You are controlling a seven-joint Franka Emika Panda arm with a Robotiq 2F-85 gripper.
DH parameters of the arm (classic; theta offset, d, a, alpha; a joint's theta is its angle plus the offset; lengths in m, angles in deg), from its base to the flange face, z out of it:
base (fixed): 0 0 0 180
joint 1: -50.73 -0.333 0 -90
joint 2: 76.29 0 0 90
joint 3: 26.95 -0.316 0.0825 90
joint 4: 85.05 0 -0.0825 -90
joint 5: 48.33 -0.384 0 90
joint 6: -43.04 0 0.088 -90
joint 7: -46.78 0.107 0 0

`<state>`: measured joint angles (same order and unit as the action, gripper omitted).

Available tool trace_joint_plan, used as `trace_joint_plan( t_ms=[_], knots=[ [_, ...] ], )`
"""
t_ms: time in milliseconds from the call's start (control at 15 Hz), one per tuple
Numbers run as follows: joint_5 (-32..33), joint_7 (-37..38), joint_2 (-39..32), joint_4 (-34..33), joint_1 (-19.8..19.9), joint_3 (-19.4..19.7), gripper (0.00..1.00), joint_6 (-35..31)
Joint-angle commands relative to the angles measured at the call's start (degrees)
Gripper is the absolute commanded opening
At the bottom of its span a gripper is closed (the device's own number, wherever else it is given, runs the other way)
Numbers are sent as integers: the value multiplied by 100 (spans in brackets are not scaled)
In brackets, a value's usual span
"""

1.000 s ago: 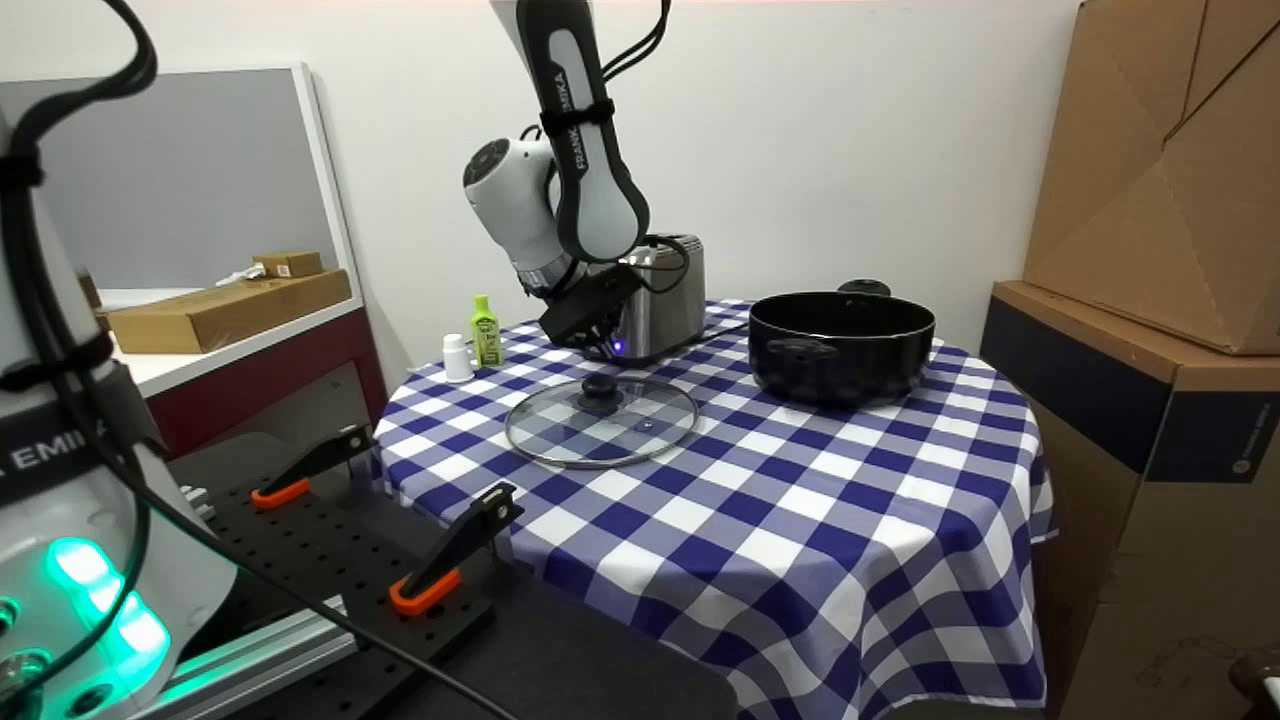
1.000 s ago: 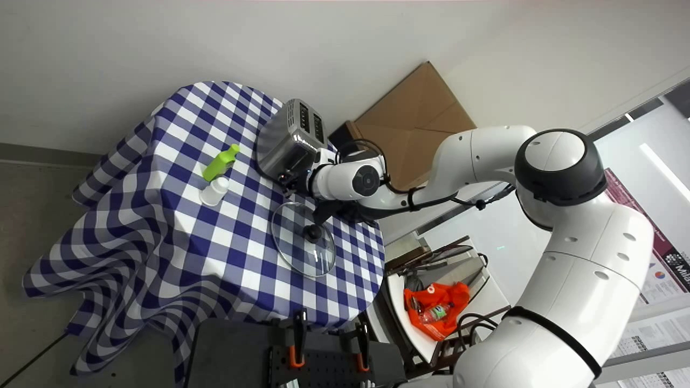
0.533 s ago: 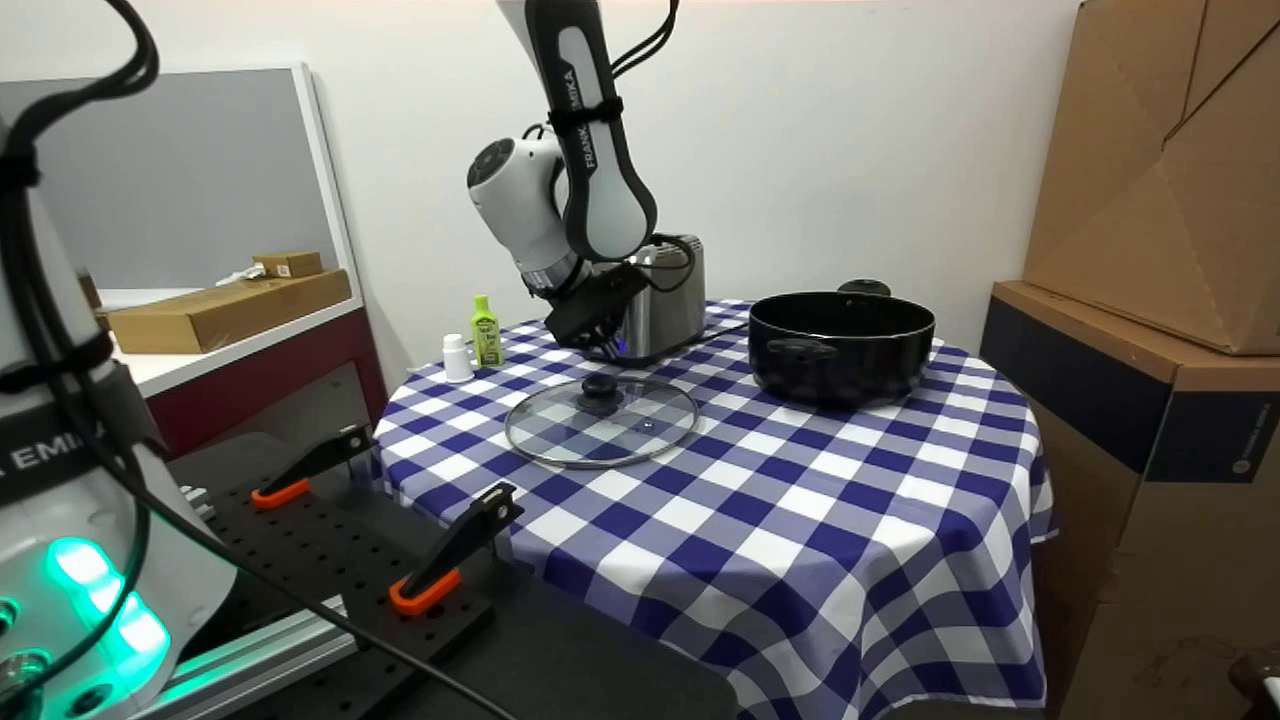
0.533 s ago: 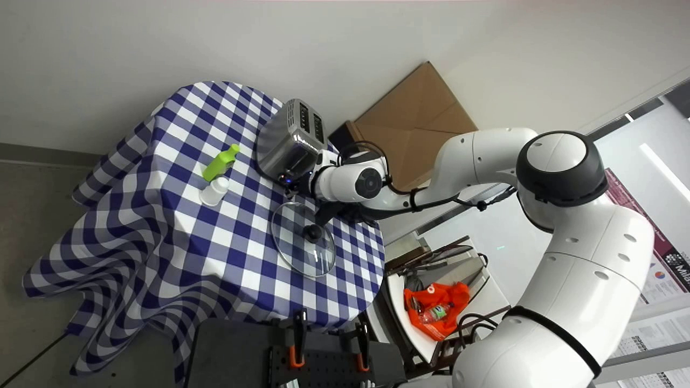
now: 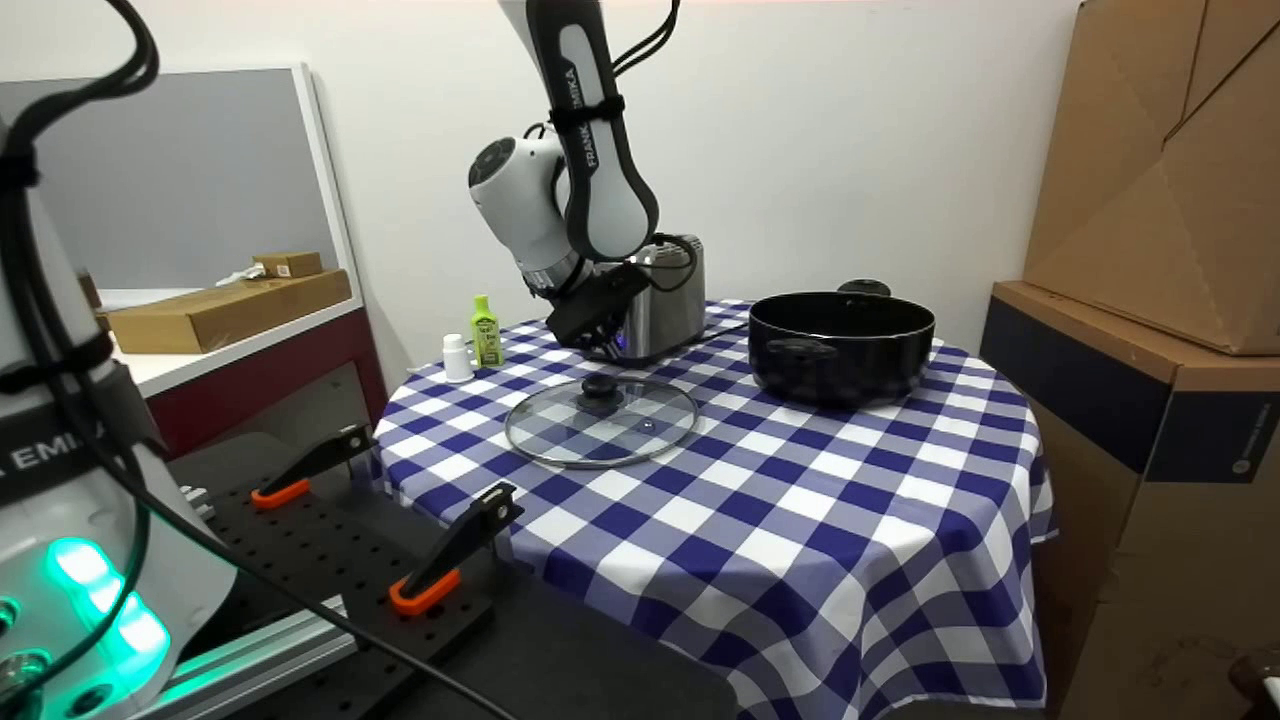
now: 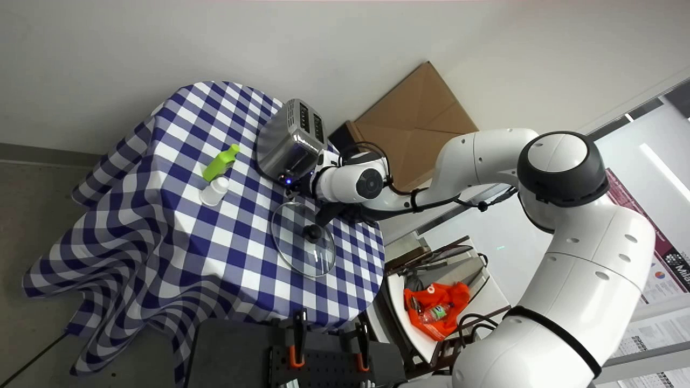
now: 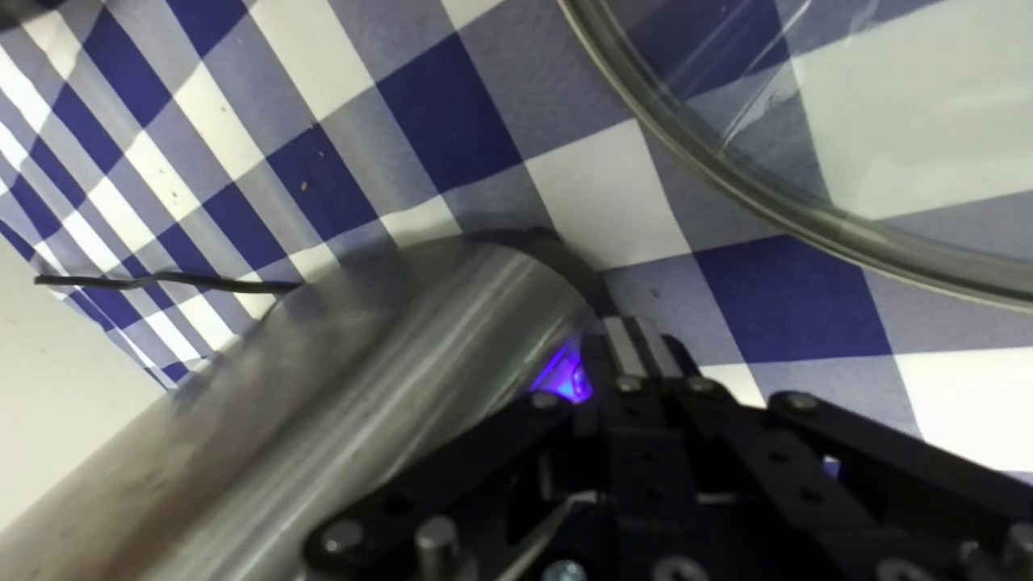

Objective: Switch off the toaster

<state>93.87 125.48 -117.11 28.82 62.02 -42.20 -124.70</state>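
Your gripper (image 7: 643, 347) is pressed together, nothing seen between, presumably as 1 narrow prod for the toaster (image 7: 331, 411), which stands on the bench (image 7: 452, 121) at 8 o'clock in the wrist view. The blue glow (image 7: 567, 378) beside the gripper suggests the toaster isn't off yet; the glass lid (image 7: 880, 129), lying apart near 2 o'clock, should leave your approach free.

The wall (image 5: 850, 150) is white, the dim floor (image 6: 43, 215) perhaps brownish-grey.
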Motion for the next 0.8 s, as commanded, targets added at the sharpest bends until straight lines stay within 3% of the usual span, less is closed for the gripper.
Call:
trace_joint_plan(
  t_ms=[0, 733],
  knots=[
    [64, 37, 155, 168, 43, -26, 0, -3],
    [-20, 2, 149, 191, 15, 13, 0, -64]
  ],
)
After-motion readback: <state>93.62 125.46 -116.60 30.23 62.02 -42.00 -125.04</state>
